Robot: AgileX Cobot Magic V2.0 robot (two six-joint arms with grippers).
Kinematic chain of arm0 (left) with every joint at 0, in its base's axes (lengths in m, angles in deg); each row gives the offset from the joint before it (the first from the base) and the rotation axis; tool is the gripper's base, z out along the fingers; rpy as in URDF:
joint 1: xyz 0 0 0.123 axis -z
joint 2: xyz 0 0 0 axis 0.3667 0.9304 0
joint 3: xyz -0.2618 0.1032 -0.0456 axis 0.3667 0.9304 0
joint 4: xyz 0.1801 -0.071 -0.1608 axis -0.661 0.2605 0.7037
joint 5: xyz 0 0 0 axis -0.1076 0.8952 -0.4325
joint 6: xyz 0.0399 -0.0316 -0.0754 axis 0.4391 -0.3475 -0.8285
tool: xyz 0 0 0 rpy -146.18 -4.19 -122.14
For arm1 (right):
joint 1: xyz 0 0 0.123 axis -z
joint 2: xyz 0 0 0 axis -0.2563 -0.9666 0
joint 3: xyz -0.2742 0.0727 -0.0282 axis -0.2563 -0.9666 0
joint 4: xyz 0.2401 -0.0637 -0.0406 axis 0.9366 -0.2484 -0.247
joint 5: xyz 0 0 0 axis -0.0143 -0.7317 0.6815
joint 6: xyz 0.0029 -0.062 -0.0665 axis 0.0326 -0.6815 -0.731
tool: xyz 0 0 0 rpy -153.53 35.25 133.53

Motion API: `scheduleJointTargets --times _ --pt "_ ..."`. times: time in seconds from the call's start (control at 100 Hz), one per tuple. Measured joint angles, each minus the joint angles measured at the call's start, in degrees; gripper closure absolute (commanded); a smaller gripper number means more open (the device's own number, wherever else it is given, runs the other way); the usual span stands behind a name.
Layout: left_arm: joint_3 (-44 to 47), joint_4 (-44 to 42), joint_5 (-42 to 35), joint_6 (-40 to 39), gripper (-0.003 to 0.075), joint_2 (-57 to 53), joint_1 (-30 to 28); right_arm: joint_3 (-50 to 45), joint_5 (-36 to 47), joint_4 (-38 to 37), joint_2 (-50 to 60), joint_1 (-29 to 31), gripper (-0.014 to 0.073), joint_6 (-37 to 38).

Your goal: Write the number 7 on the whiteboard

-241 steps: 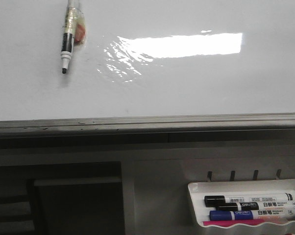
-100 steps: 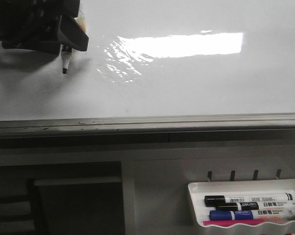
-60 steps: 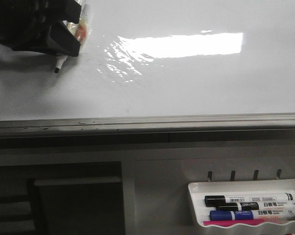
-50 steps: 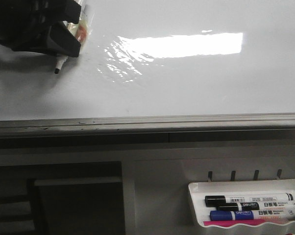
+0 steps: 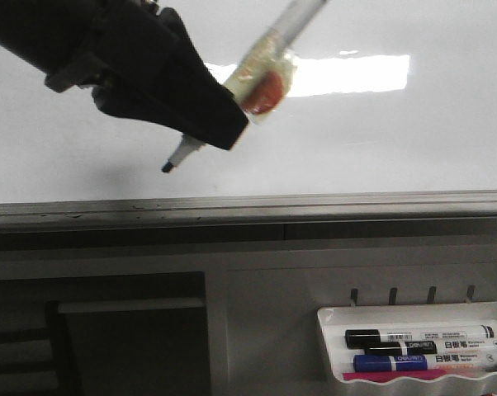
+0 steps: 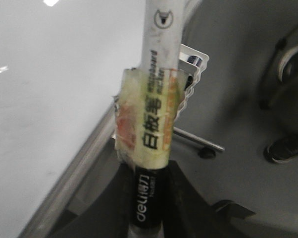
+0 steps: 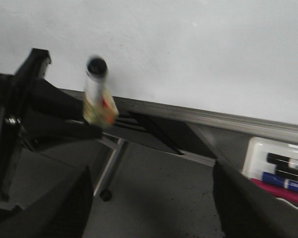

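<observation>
One board: the whiteboard [image 5: 381,132] was glossy, unmarked.
Left gripper [image 5: 201,124]: clamped on the marker [image 5: 261,78].
Right gripper [image 7: 149,208]: fingers apart.

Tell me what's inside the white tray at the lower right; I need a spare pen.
The tray holds three capped markers lying sideways: two with black caps and a blue one. A pink item lies below them, mostly hidden by the tray's front wall.

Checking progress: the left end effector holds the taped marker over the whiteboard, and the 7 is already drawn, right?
Not quite. The left end effector does hold the taped marker over the whiteboard, but the front view shows no 7, or any stroke, drawn yet.
</observation>
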Motion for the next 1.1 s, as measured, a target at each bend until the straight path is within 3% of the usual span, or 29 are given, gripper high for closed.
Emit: scheduleJointTargets --times 0.23,0.46,0.76,0.83,1.1 --pt "-0.1 -5.5 0.4 -0.5 0.0741 0.0 8.0 7.1 -8.9 4.9 -9.3 0.0 0.0146 -4.1" --pt "-0.5 -6.3 -0.2 -1.0 0.0741 0.0 8.5 12.1 -19.3 5.0 -18.7 -0.1 0.0146 -4.5" --pt "-0.6 -6.3 -1.7 -1.0 0.0741 0.0 8.5 12.5 -19.6 5.0 -23.2 -4.7 0.0162 -5.0" --pt "-0.6 -6.3 -1.9 -1.0 0.0741 0.0 8.5 12.5 -19.1 5.0 -23.4 -6.1 0.0228 -5.4" --pt "-0.6 -6.3 -2.6 -1.0 0.074 0.0 8.5 12.5 -17.4 4.3 -23.6 -7.3 0.0608 -6.8"
